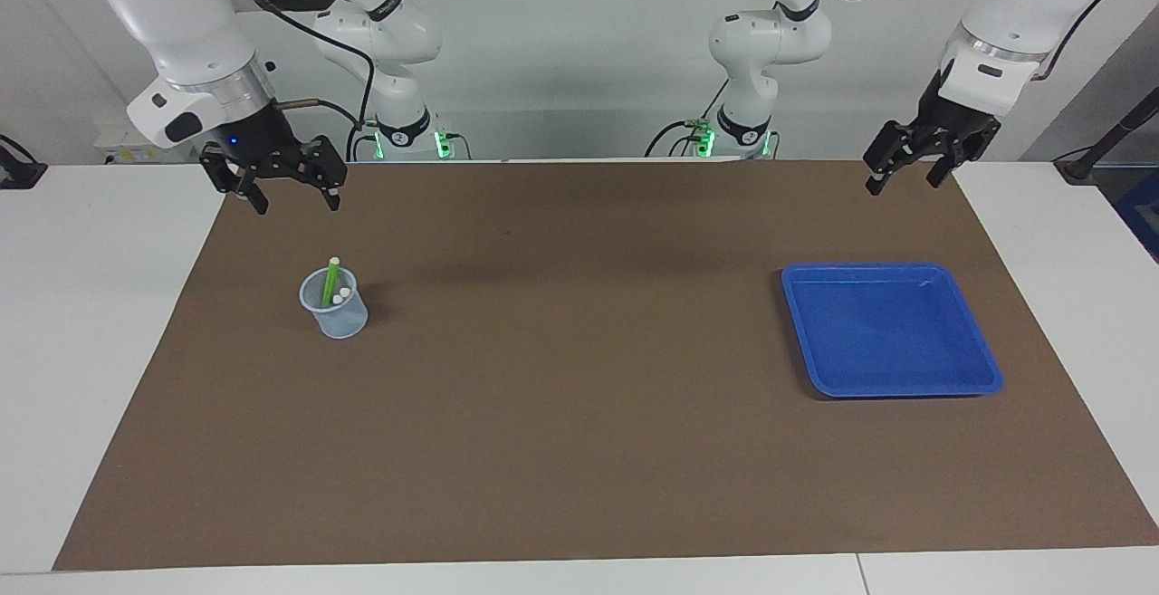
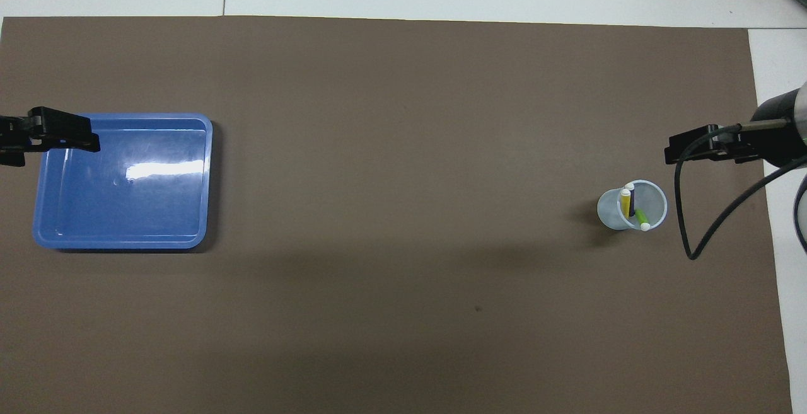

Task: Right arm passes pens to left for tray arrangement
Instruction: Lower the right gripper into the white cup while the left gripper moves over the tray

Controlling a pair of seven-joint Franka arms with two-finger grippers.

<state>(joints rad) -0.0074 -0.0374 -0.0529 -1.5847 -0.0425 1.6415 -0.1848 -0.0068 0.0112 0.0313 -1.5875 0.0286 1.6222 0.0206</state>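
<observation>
Three pens stand in a small pale-blue translucent cup (image 1: 337,316) toward the right arm's end of the mat. The green pen (image 1: 330,283) sticks out highest. In the overhead view the yellow pen (image 2: 625,203), the dark purple pen (image 2: 632,198) and the green pen (image 2: 640,217) show inside the cup (image 2: 606,209). The blue tray (image 1: 892,328) lies empty toward the left arm's end and also shows in the overhead view (image 2: 126,212). My right gripper (image 1: 297,204), with its blue light, hangs open and empty above the mat beside the cup (image 2: 693,148). My left gripper (image 1: 903,184) hangs open and empty, high over the tray's outer rim (image 2: 44,140).
A brown mat (image 1: 579,378) covers most of the white table (image 1: 90,305). A black cable (image 2: 684,212) loops down from the right arm beside the cup.
</observation>
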